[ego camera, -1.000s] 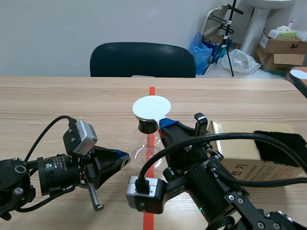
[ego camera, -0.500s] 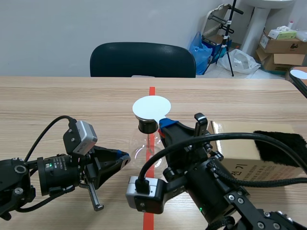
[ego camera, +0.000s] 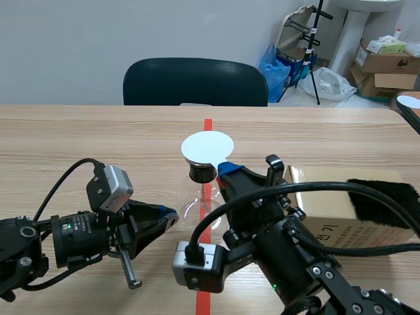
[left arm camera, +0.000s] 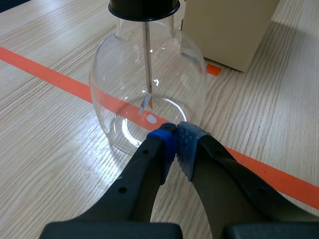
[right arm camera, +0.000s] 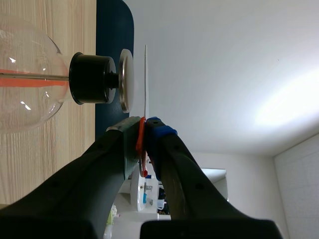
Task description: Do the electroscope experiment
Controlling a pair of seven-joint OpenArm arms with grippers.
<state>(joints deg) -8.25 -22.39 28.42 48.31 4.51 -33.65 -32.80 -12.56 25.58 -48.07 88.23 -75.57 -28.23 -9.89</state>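
The electroscope is a clear glass flask (left arm camera: 149, 84) with a black stopper (left arm camera: 144, 7), a metal rod (left arm camera: 148, 64) and small foil leaves (left arm camera: 147, 102) hanging spread apart. It stands on the orange tape line, mid-table (ego camera: 200, 207). My left gripper (left arm camera: 175, 137) is shut on nothing, its tips almost at the flask's near wall. My right gripper (right arm camera: 144, 132) is shut on the orange handle (right arm camera: 141, 144) of a thin white disc (right arm camera: 146, 79). That disc is held just over the electroscope's metal top plate (right arm camera: 124, 79). In the scene view the white disc (ego camera: 207, 146) hides the plate.
A cardboard box (ego camera: 341, 197) stands right of the flask, with a black furry cloth (ego camera: 387, 203) draped on it. A dark chair (ego camera: 195, 82) is behind the table's far edge. Boxes and bags lie on the floor at the back right.
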